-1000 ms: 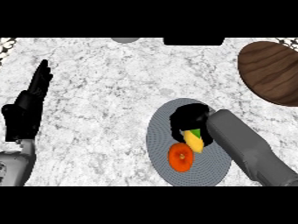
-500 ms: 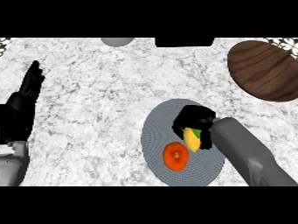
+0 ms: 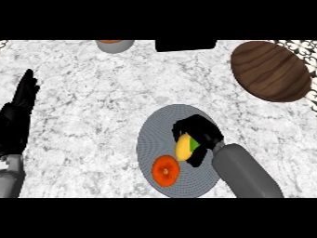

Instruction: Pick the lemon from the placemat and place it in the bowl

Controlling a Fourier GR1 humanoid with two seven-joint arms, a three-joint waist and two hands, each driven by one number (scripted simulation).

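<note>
A yellow lemon (image 3: 183, 147) sits in the grasp of my right hand (image 3: 201, 132), whose fingers and thumb curl round it over the round grey placemat (image 3: 154, 135). A patch of green shows beside the lemon under the hand. An orange round fruit (image 3: 165, 170) lies on the placemat's near left part. The brown wooden bowl (image 3: 269, 69) stands at the far right, well apart from the hand. My left hand (image 3: 13, 122) rests open at the left edge, fingers pointing up.
A grey cup with an orange inside (image 3: 115, 44) stands at the far edge, next to a black object (image 3: 185, 45). Patterned wall strips show at the far corners. Marble counter stretches between the placemat and the left hand.
The whole scene has shifted left in view. My right hand stays curled on the lemon over the placemat. The left hand keeps its open pose.
</note>
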